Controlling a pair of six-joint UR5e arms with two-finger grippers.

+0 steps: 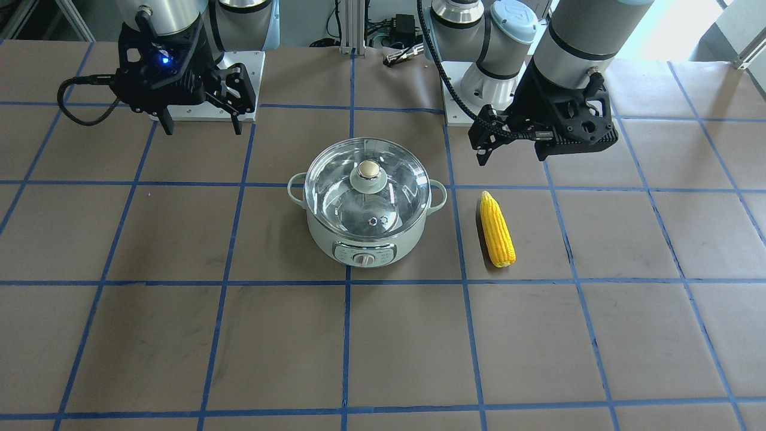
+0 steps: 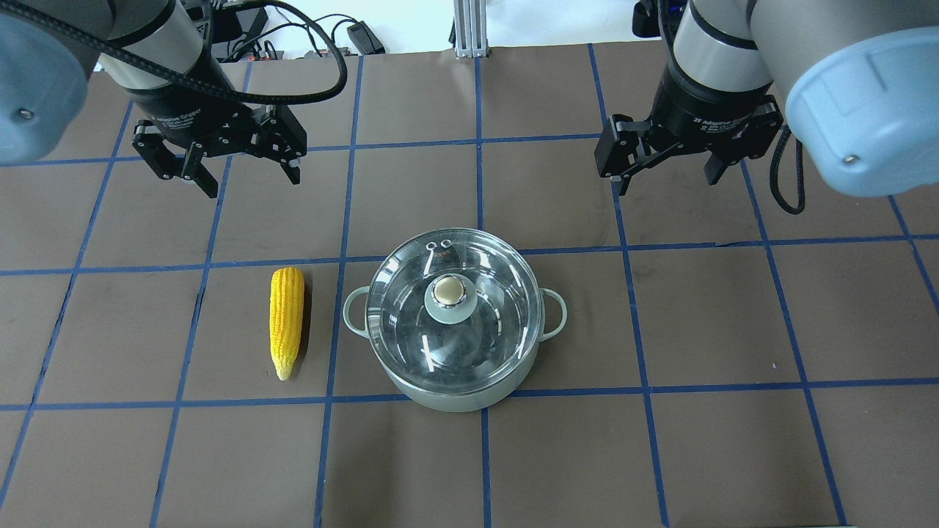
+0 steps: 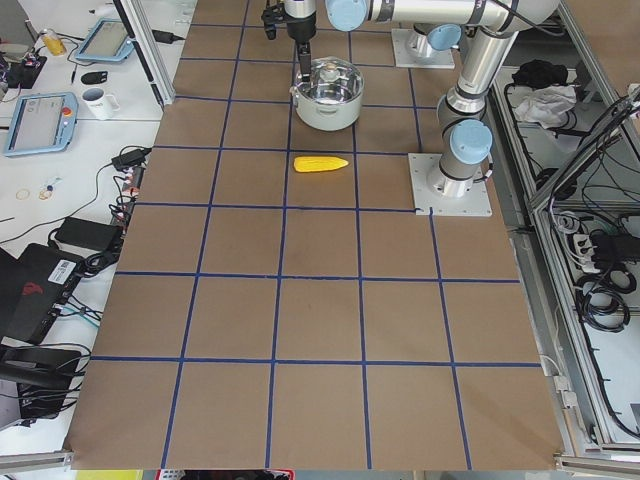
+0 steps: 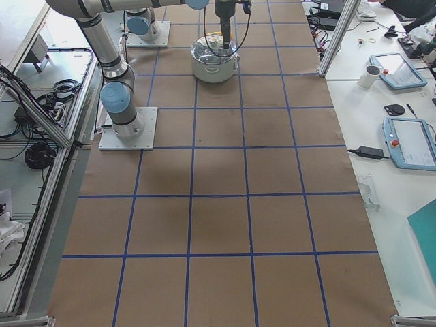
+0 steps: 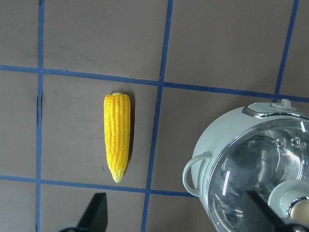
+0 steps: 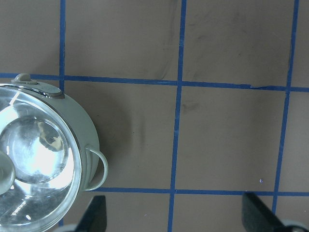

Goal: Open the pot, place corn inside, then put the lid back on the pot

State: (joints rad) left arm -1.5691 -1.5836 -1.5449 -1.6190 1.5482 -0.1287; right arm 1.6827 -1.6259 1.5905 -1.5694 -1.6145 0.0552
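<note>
The mint-green pot (image 2: 449,397) stands mid-table with the glass lid (image 2: 411,293) seated on it; its dial faces away from me. It also shows in the front view (image 1: 365,242), with the lid (image 1: 335,185) on top. The yellow corn (image 2: 286,323) lies flat on the table on the pot's left, also seen in the front view (image 1: 497,229) and in the left wrist view (image 5: 117,137). My left gripper (image 2: 251,182) is open and empty, hovering high above the table near the corn. My right gripper (image 2: 669,180) is open and empty, hovering beyond the pot's right side.
The brown table carries a grid of blue tape lines (image 2: 477,205). The arm base plates (image 1: 206,90) sit at my edge of the table. Side tables with tablets and a mug (image 3: 97,100) stand off the table's far side.
</note>
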